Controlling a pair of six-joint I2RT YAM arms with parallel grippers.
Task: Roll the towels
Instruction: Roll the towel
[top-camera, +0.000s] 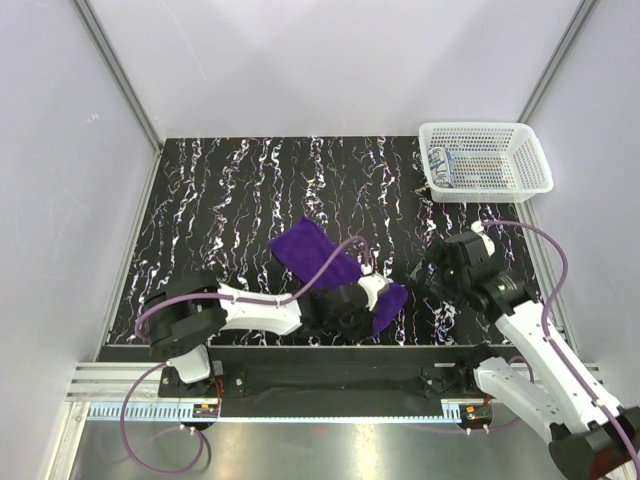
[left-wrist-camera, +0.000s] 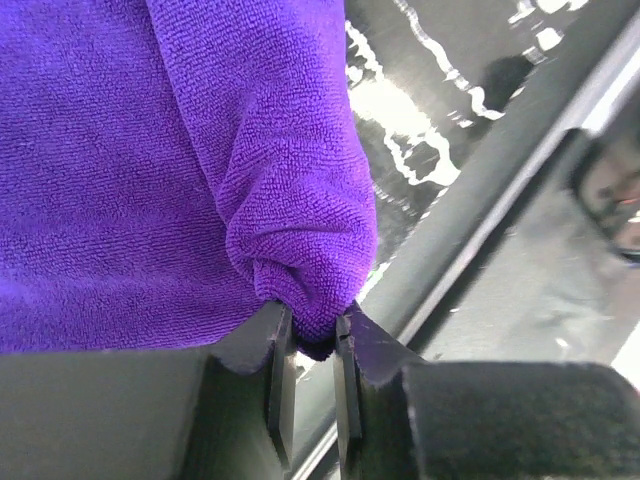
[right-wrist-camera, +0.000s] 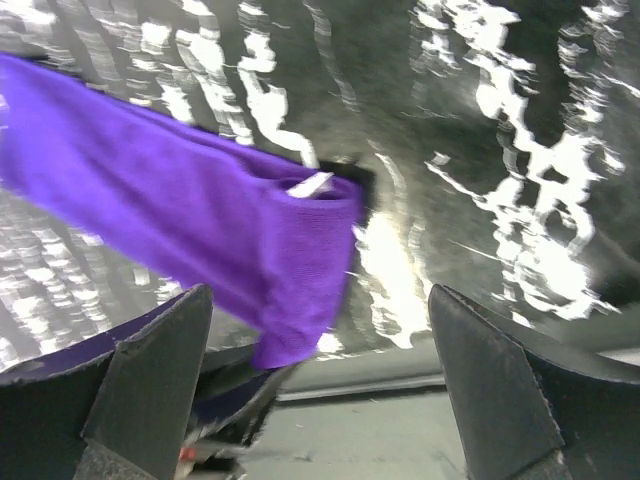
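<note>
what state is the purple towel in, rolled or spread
Not rolled: the purple towel lies partly flat on the table, its near end bunched and pinched in the left gripper.

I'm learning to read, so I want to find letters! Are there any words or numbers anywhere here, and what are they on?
No words or numbers can be read here.
White tag on the purple towel: too blurred to tell if anything is printed.
Patterned towel in the basket: blue-grey print, too small to read as letters.
Pale strip along the front rail: tiny marks, too small to read.
</note>
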